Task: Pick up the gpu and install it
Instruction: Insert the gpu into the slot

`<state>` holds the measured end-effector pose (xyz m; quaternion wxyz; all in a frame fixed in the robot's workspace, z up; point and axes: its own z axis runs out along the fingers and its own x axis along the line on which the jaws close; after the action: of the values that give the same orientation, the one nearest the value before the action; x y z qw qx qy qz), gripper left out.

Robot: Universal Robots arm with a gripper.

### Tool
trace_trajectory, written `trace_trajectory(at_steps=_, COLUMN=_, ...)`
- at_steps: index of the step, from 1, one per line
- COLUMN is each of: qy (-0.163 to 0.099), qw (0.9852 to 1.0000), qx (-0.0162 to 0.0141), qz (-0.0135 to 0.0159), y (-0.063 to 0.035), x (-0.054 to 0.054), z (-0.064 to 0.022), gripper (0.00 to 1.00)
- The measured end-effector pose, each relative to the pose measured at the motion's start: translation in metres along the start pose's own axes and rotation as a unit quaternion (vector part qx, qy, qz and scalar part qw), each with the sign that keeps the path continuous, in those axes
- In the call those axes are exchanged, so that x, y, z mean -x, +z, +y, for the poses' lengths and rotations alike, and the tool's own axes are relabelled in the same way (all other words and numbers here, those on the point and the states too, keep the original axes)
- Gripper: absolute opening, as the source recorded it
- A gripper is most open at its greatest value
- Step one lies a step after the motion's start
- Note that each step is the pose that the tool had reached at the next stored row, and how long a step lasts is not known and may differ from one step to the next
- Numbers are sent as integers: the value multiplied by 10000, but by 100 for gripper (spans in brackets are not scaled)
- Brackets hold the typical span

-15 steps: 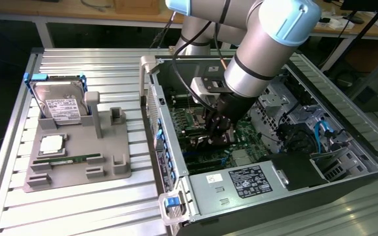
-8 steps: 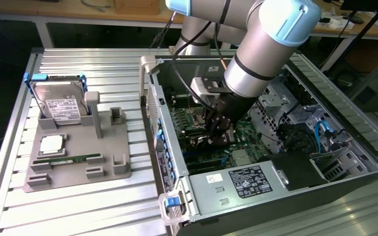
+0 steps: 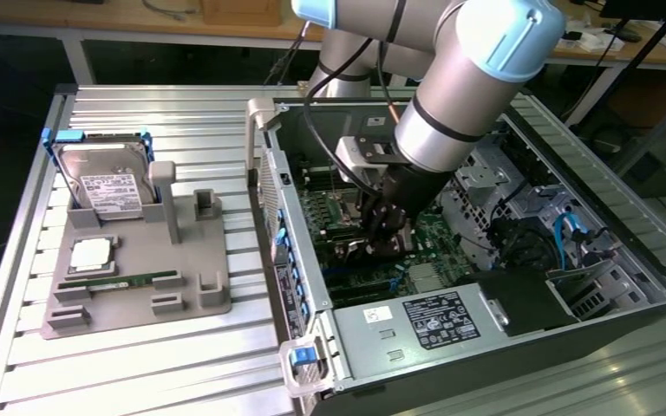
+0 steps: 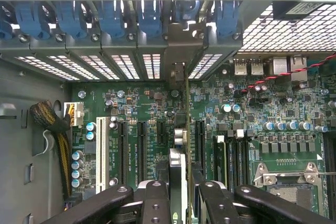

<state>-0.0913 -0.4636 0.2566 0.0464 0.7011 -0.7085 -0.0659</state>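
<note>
The gpu (image 4: 185,109) is a thin black card seen edge-on, standing upright over the green motherboard (image 4: 252,124) inside the open computer case (image 3: 640,286). Its silver end bracket (image 4: 181,51) sits against the case's rear slot wall, between the blue latches. My gripper (image 4: 181,184) is shut on the card's near end, one black finger (image 4: 156,198) on each side of it. In the exterior view the gripper (image 3: 377,234) reaches down into the middle of the case. Whether the card's edge is seated in the slot below is hidden.
Black expansion slots (image 4: 142,153) and a white slot (image 4: 101,150) flank the card. A CPU socket (image 4: 289,179) and a cable bundle (image 4: 52,124) lie to either side. The power supply (image 3: 426,325) fills the case's near end. A grey tray (image 3: 194,299) holds a hard drive (image 3: 107,186) and RAM stick (image 3: 119,280).
</note>
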Motion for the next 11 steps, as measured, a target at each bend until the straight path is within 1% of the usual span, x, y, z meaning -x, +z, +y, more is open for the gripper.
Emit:
trace_trajectory(at_steps=7, qy=-1, qw=10000, qx=-2, qz=-2, y=10, x=0, z=-2, gripper=27)
trace_trajectory(at_steps=8, qy=-3, qw=10000, qx=-8, qz=-14, y=20, x=3, z=-5, gripper=27)
trace_trajectory(at_steps=11, qy=-1, qw=10000, qx=-2, qz=-4, y=11, x=1, z=-2, gripper=27)
